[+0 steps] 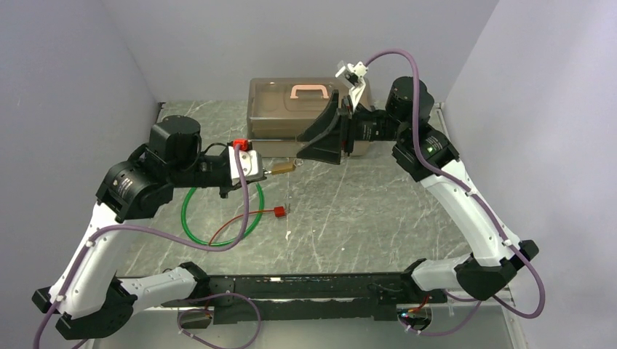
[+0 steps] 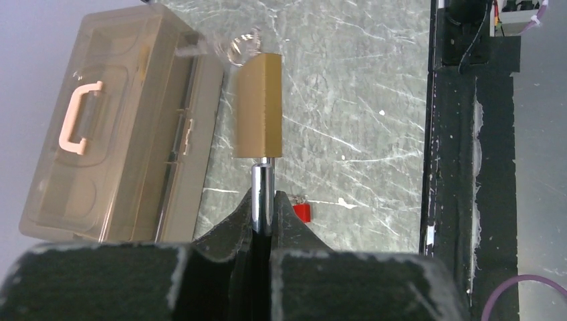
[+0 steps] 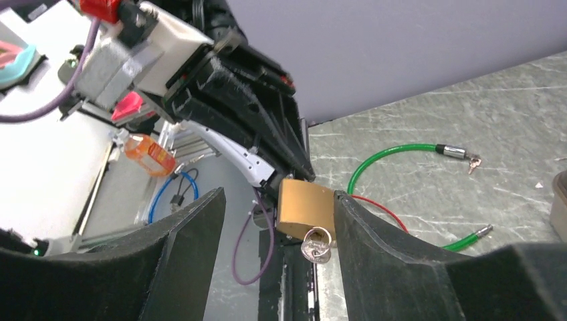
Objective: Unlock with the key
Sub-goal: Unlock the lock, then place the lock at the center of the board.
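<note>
1. Grey marbled table top [image 1: 349, 211], enclosed by plain pale lilac walls.
2. Tiny silver key [image 3: 315, 244] seated in the keyhole at the bottom end of a small brass padlock [image 3: 305, 208], with its round head and ring sticking out. Both raised above the table, in the gap between the two arms.
3. Padlock held roughly level in the air, with the key end pointing toward the right arm and the steel shackle [image 2: 261, 190] toward the left arm.
4. Left gripper [image 2: 261, 217] pressed together on that shackle, pinching the padlock by it.
5. Right gripper [image 3: 279, 200] spread wide, both black fingers still short of the padlock body. Far-side finger clear of the brass. Key head hanging just beyond the fingertips.
6. Translucent brownish plastic box [image 1: 291, 109] with a pink handle, at the back of the table behind both grippers.
7. Green cable [image 1: 190, 211] looped on the table near the left arm. Red square tag [image 1: 278, 211] on a thin red wire [image 1: 233, 224] lying just beside the loop, well below the padlock.
</note>
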Motion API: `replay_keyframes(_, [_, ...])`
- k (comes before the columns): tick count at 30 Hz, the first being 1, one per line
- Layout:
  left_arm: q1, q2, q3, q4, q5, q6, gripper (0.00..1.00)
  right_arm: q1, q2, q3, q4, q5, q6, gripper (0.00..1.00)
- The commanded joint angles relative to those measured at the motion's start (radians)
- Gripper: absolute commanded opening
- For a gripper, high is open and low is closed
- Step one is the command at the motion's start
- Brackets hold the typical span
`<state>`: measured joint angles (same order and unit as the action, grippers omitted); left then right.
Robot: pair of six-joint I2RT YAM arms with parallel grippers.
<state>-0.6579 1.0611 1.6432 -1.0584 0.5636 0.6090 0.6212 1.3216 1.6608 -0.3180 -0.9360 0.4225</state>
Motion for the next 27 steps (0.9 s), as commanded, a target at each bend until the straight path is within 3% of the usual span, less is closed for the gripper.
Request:
replay_keyframes(1, [0.004,0.012,0.084,0.054,0.079,-0.042,0.0,0.017,-0.042,-0.06,0.089,-0.1,-0.107,0.63])
replay_keyframes(4, [0.003,0.022,0.094,0.047,0.09,-0.047,0.0,0.037,-0.088,-0.095,0.041,-0.046,-0.241,0.66])
replay_keyframes(7, [0.003,0.024,0.095,0.06,0.089,-0.046,0.0,0.038,-0.075,-0.069,-0.033,0.054,-0.273,0.65])
replay_keyframes(14, [0.004,0.028,0.089,0.072,0.103,-0.067,0.0,0.048,-0.107,-0.178,0.105,-0.03,-0.22,0.65])
replay_keyframes(18, [0.004,0.032,0.088,0.077,0.103,-0.072,0.0,0.091,-0.086,-0.18,0.085,-0.037,-0.253,0.61])
replay_keyframes(23, [0.004,0.031,0.077,0.09,0.101,-0.086,0.0,0.157,-0.071,-0.172,0.063,-0.049,-0.306,0.52])
replay_keyframes(27, [0.016,0.028,0.054,0.102,0.109,-0.108,0.0,0.175,-0.052,-0.166,0.033,-0.034,-0.31,0.34])
